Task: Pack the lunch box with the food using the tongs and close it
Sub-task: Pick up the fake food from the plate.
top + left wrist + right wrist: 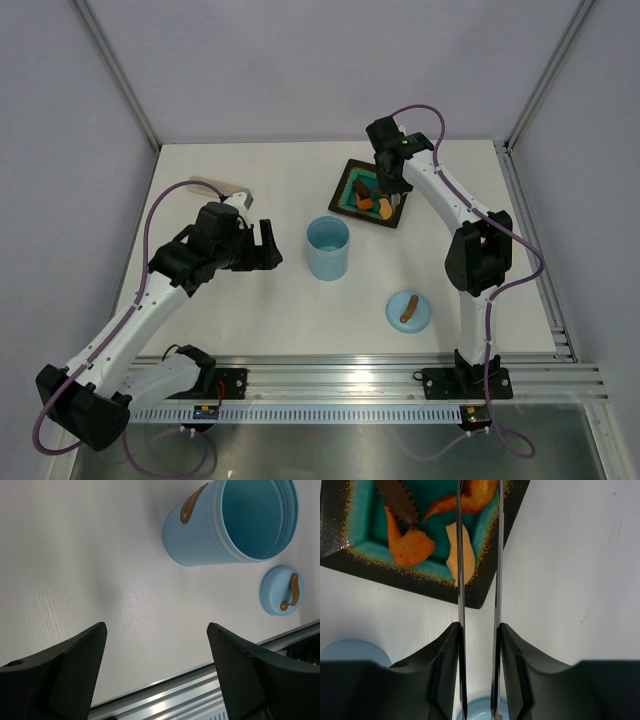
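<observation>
So the tongs (460, 580) are clamped in the right gripper (479, 630), its fingers pressing on the two metal arms from outside. They run up over the corner of the plate (395, 575). The food (410, 547) sits on that plate, with one orange piece between the tong arms at the top edge of the wrist view. The right arm climbs from lower right, elbows out, then reaches up-left to the plate in the upper middle of the overhead view. The lunch box (328, 248) stands open dead centre on the table (250, 320), with its lid (408, 310) lower right of it. The left arm stretches up from lower left, left gripper (156, 627) spread wide and aimed toward the lunch box.
</observation>
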`<action>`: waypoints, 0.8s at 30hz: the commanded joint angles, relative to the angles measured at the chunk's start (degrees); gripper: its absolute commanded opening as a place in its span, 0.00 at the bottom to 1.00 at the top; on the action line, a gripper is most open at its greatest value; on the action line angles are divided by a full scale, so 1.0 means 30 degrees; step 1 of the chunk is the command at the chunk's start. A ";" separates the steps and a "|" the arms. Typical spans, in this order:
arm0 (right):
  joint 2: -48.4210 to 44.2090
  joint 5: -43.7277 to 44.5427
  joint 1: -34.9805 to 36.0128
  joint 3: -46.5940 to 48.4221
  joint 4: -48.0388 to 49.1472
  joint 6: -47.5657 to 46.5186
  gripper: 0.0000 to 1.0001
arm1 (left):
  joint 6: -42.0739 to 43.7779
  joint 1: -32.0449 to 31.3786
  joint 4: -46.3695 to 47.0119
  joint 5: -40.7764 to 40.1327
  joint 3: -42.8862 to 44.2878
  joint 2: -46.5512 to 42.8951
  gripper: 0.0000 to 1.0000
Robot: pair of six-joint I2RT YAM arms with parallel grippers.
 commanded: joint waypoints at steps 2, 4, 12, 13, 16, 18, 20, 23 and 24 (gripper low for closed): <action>0.0263 0.0538 0.0032 0.0951 0.0172 -0.0339 0.43 | -0.0051 0.0079 0.0696 0.0236 -0.0072 -0.0553 0.86; 0.0321 0.0508 0.0032 0.1009 0.0084 -0.0310 0.41 | -0.0051 0.0079 0.0667 0.0236 -0.0073 -0.0553 0.86; 0.0059 0.0479 0.0032 0.1039 0.0025 -0.0310 0.23 | -0.0051 0.0078 0.0725 0.0266 -0.0073 -0.0553 0.86; -0.0145 0.0479 0.0032 0.1039 0.0026 -0.0281 0.21 | -0.0080 0.0079 0.0726 0.0294 -0.0101 -0.0553 0.86; -0.0584 0.0421 0.0032 0.1039 0.0084 -0.0251 0.16 | -0.0051 0.0078 0.0726 0.0295 -0.0102 -0.0466 0.86; -0.0820 0.0420 0.0061 0.1068 0.0084 -0.0222 0.16 | -0.0051 0.0079 0.0755 0.0295 -0.0043 -0.0466 0.86; -0.1113 0.0362 0.0032 0.1127 0.0055 -0.0193 0.15 | -0.0051 0.0079 0.0842 0.0353 -0.0043 -0.0378 0.86; -0.1406 0.0275 0.0032 0.1273 0.0026 -0.0251 0.15 | -0.0109 0.0079 0.0931 0.0441 -0.0072 -0.0232 0.86; -0.1436 0.0303 0.0061 0.1302 0.0026 -0.0251 0.15 | -0.0110 0.0050 0.0902 0.0499 -0.0043 -0.0173 0.86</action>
